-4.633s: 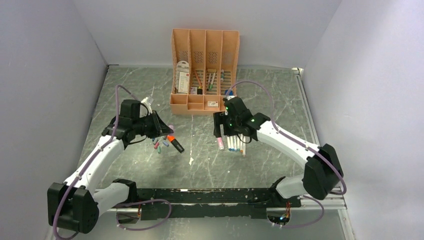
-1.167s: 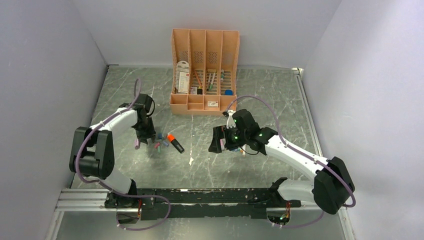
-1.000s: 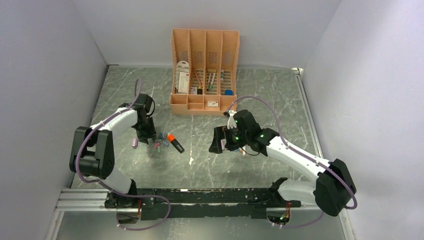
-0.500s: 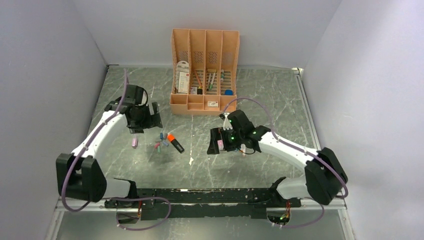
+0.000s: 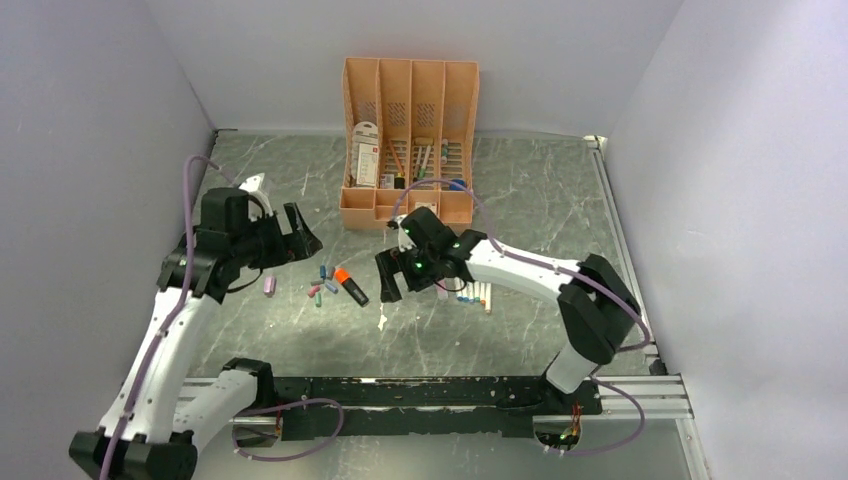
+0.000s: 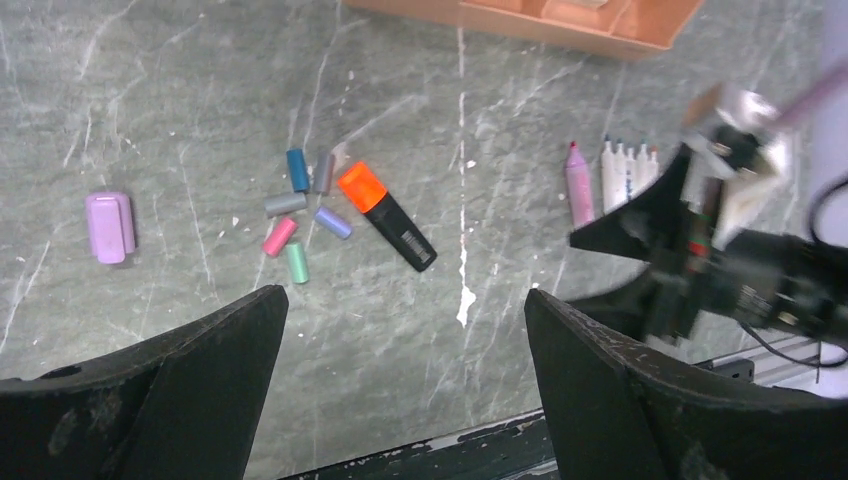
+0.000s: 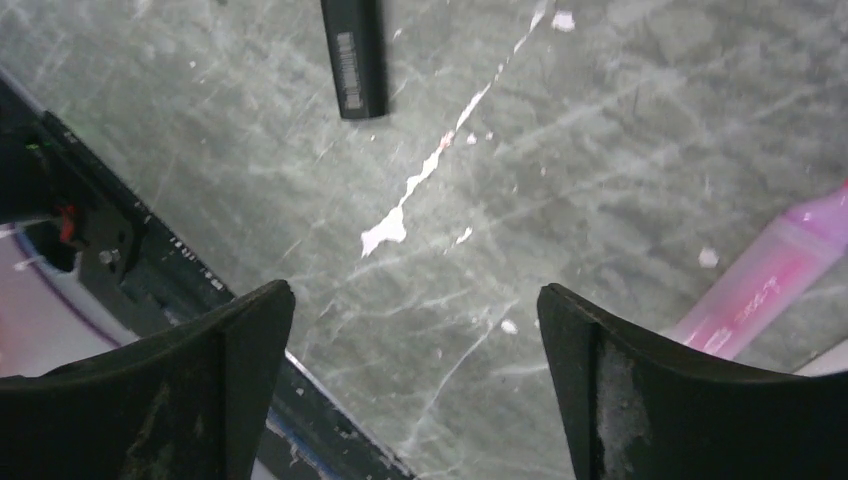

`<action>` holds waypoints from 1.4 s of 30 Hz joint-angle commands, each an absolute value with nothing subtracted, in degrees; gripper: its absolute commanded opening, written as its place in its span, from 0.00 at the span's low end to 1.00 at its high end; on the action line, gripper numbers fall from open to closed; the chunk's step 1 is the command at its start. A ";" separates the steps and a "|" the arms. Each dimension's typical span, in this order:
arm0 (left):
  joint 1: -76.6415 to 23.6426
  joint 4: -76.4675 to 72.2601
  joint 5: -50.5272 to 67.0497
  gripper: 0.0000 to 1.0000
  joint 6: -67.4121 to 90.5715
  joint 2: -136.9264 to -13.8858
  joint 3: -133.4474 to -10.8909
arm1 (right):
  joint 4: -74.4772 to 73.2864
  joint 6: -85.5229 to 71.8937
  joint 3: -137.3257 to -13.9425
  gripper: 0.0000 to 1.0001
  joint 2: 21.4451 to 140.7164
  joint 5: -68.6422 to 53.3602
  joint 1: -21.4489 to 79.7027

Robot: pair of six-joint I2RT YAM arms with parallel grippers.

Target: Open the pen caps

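Pen caps (image 6: 285, 204) are off and loose on the table (image 6: 200, 80): 6 small ones in a tight cluster left of centre, blue, mauve-grey, grey, lavender, pink and green, all lying flat, some touching. 1 chunkier lilac cap (image 6: 110, 227) lies alone, well left of the cluster. Orange cap (image 6: 361, 186) is seated on the black highlighter (image 6: 398, 232), which lies diagonally just right of the cluster, cap end toward it. Pink highlighter (image 6: 578, 188) and a row of slim white markers (image 6: 625, 162) lie side by side further right, tips toward the organizer, partly behind the right arm. Peach organizer (image 5: 360, 215) stands at the back of the table: 4 upright slots behind, low tray compartments in front. Leftmost slot holds a white packaged item (image 5: 366, 152). Middle slots hold a few pens (image 5: 422, 160) leaning upright. One front compartment holds a small white item, too small to identify. Left gripper (image 5: 297, 233) is above the table left of the cluster, jaws spread wide, nothing in them. Right gripper (image 7: 415, 300) hovers close over bare table between the black highlighter and the pink one, jaws also wide, nothing gripped.
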State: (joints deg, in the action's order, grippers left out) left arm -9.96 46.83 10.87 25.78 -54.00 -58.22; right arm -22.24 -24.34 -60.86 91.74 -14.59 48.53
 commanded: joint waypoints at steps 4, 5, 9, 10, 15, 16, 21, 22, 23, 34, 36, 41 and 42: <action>-9.49 47.67 13.85 1.00 26.76 -47.07 -58.27 | -25.85 -19.77 -71.11 0.78 102.23 -7.63 51.52; -9.49 47.95 13.90 0.99 26.66 -46.48 -58.35 | -25.94 -19.36 -72.91 0.76 103.56 -6.82 52.02; -9.49 49.72 12.74 1.00 25.73 -45.08 -58.80 | -26.40 -18.30 -77.64 0.62 108.40 -4.33 53.40; -9.49 50.36 12.35 1.00 25.63 -44.90 -58.99 | -26.37 -18.15 -78.48 0.60 109.38 -3.96 53.67; -9.49 51.77 11.34 1.00 26.22 -41.96 -60.30 | -26.17 -17.75 -82.41 0.55 113.63 -3.21 54.92; -9.49 51.87 11.31 1.00 26.58 -41.26 -60.63 | -26.08 -17.83 -83.04 0.55 114.25 -3.12 55.28; -9.49 51.28 12.32 0.99 28.40 -38.45 -61.01 | -26.06 -18.26 -85.93 0.55 118.10 -2.31 57.13; -9.49 51.18 12.57 1.00 28.51 -38.34 -60.92 | -26.09 -18.31 -86.58 0.55 118.77 -2.05 57.48; -9.49 51.16 12.66 1.00 28.56 -38.30 -60.83 | -26.34 -18.36 -87.22 0.55 119.50 -1.65 57.77; -9.49 51.14 12.52 1.00 27.82 -39.07 -61.70 | -32.39 -18.34 -95.63 0.41 127.15 6.92 60.21; -9.49 50.86 12.70 1.00 27.86 -39.21 -61.70 | -33.78 -18.36 -96.41 0.36 128.19 8.42 60.76; -9.49 50.03 13.32 1.00 28.20 -39.71 -61.46 | -34.96 -18.94 -94.32 0.14 127.47 8.46 61.09; -9.49 49.76 13.73 1.00 28.29 -39.76 -61.31 | -34.45 -19.24 -93.07 0.12 126.62 8.11 61.02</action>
